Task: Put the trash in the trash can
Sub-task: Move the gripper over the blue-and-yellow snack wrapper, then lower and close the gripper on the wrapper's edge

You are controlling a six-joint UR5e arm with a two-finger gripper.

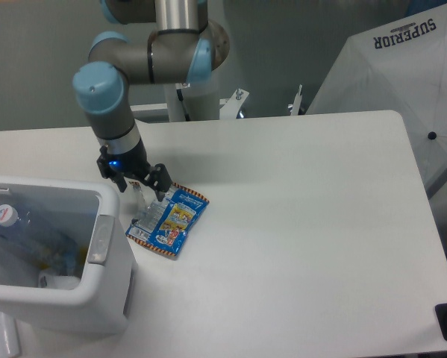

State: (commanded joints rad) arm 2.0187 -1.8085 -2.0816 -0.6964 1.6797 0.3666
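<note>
At the far left, a white rectangular trash can with rounded corners and a thick rim is seen on the white table, with a grey handle strip set along its right rim. Inside the can, a clear plastic bottle is lying, its white cap turned toward the upper left; other contents deeper in the can are too blurred to be named. Just right of the can, the two-finger gripper is positioned low over the table, pointing downward from a grey arm with light blue joint covers, and a blue light is lit on its black body. Its black fingers are spread moderately apart and nothing is held between them; one fingertip is near the upper left corner of the snack wrapper, but whether contact is made cannot be told. A thin silvery strip stands up just beside the fingers, at the wrapper's upper left. The flat blue-and-orange snack wrapper with silvery edges is lying on the table, near the can's right wall but apart from it, tilted so that its long axis runs from lower left to upper right. Farther right, the table surface continues to its rounded corner, beyond which a white cover printed with the word SUPERIOR is seen.
</note>
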